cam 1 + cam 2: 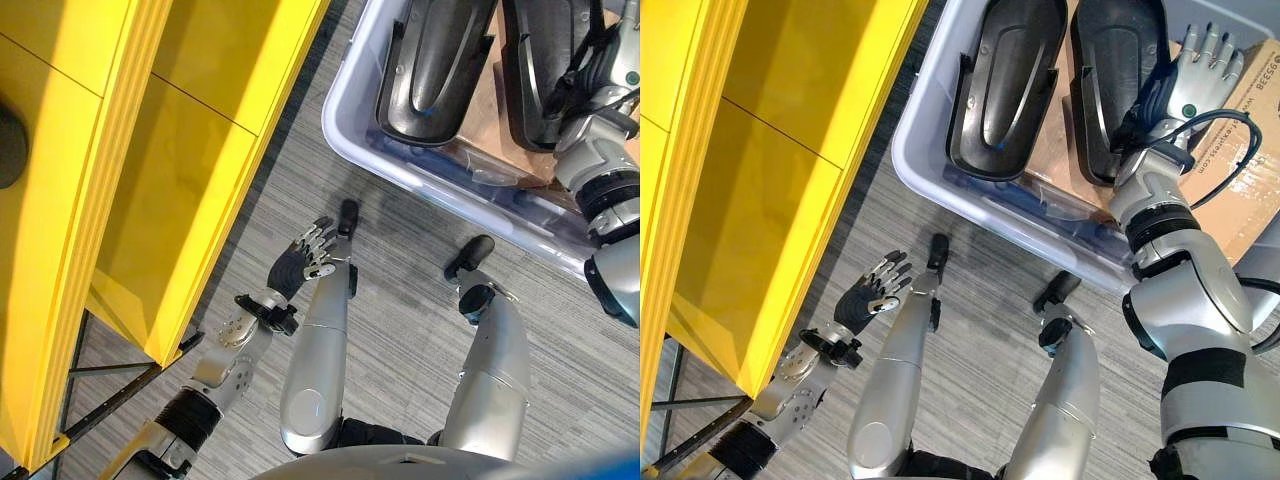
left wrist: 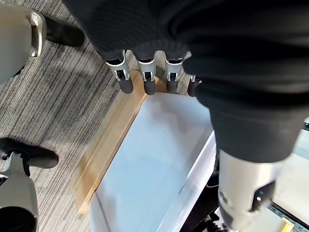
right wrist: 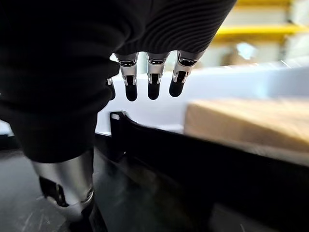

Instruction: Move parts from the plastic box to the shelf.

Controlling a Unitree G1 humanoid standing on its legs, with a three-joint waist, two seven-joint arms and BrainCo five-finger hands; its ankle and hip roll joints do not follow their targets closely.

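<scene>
A yellow shelf (image 1: 190, 130) lines the robot's left. Beside it, the left hand (image 1: 305, 258) hangs low over the floor, fingers straight and empty, well apart from the plastic box (image 1: 940, 175). Inside the box lie 2 dark moulded parts (image 1: 1005, 85) side by side, long axes running away from the robot. The right hand (image 1: 1190, 85) hovers over the right-hand part (image 1: 1110, 60), fingers spread and holding nothing, plainly the nearer hand for a reach down.
</scene>
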